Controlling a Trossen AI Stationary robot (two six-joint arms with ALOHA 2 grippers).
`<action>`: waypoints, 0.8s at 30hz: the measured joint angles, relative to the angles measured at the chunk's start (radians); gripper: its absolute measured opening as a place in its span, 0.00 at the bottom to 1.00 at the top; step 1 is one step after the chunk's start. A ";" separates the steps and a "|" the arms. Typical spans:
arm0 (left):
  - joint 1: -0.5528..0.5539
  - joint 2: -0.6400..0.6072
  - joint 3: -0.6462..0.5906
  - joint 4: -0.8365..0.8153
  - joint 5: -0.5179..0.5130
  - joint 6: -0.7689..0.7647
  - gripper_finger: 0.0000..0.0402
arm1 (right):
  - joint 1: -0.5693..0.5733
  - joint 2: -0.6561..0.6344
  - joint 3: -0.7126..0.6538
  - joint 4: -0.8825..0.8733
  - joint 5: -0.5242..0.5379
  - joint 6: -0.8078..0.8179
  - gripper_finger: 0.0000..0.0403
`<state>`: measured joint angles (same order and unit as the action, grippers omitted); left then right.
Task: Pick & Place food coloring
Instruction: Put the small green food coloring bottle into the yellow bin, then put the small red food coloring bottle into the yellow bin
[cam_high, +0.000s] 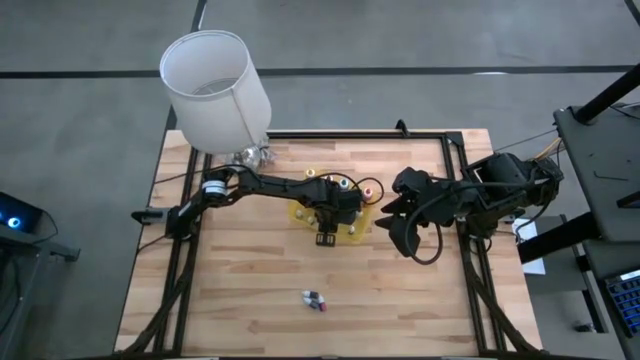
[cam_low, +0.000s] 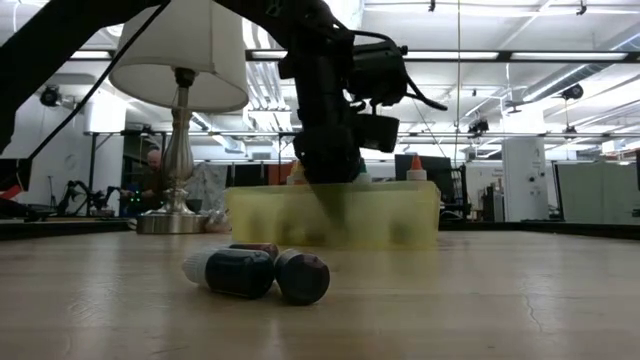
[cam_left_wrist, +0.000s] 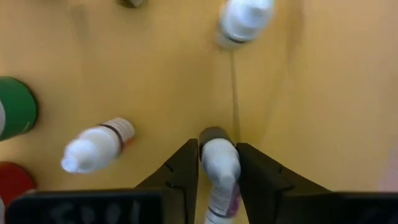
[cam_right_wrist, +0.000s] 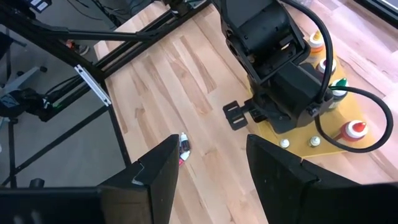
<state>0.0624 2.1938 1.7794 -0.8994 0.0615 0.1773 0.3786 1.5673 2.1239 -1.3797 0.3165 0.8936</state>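
A yellow tray (cam_high: 360, 222) at the table's middle holds squeeze bottles with red (cam_right_wrist: 354, 129), green (cam_right_wrist: 339, 87) and orange (cam_right_wrist: 316, 40) bodies, and small white-capped vials (cam_left_wrist: 96, 146). My left gripper (cam_high: 326, 228) reaches down into the tray (cam_low: 400, 215), shut on one small vial (cam_left_wrist: 219, 163). My right gripper (cam_high: 398, 228) is open and empty, above the table just right of the tray. Three more small vials (cam_high: 315, 299) lie on their sides on the bare wood near the front edge; they also show in the low view (cam_low: 255, 272). My left gripper pinches the small vial's white part (cam_left_wrist: 219, 168) between its two fingers, one on each side. The fingers point down from above and lie along the vial. Its dark end (cam_left_wrist: 213, 134) points at the tray floor; whether it touches, I cannot tell.
A lamp with a white shade (cam_high: 215, 90) stands at the table's far left corner, on a metal base (cam_low: 170, 222). A black frame rail (cam_high: 350, 135) runs around the table. Bare wood (cam_high: 250, 280) lies in front of the tray.
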 joint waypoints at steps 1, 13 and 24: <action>0.000 0.001 -0.001 0.000 0.001 -0.003 0.21 | 0.000 0.000 0.000 0.000 0.000 0.000 0.44; -0.001 0.002 0.032 -0.008 0.020 -0.043 0.33 | 0.001 0.000 0.000 0.000 0.000 -0.004 0.44; -0.001 0.001 0.105 -0.096 0.033 -0.044 0.33 | 0.001 0.000 0.000 0.000 0.000 -0.015 0.44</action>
<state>0.0616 2.1948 1.8840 -0.9955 0.0944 0.1337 0.3794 1.5669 2.1239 -1.3796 0.3164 0.8783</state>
